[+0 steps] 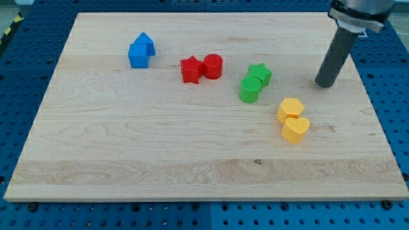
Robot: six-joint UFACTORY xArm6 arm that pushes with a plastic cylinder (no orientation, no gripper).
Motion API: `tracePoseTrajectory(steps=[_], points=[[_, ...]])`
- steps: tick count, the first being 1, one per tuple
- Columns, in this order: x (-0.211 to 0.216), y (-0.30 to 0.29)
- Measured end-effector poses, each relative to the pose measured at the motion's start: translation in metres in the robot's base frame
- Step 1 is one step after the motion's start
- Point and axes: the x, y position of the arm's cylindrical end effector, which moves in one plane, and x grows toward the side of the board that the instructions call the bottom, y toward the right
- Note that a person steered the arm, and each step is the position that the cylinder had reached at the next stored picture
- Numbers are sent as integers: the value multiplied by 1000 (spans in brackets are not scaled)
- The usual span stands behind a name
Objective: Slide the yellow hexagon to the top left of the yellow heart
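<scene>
The yellow hexagon (290, 109) lies at the view's right of the wooden board (128, 160). The yellow heart (295, 130) lies just below it and touches it. The hexagon sits above the heart, slightly to the left. My tip (324, 84) rests on the board up and to the right of the hexagon, about a block's width away from it, touching no block.
A green star (260, 73) and a green cylinder (250, 88) touch, left of my tip. A red star (190, 69) and a red cylinder (213, 66) touch near the top middle. Two blue blocks (140, 50) stand at the top left.
</scene>
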Motion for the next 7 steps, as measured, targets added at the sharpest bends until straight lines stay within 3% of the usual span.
tracePoseTrajectory(steps=[1,7], points=[[20,0],[46,-15]])
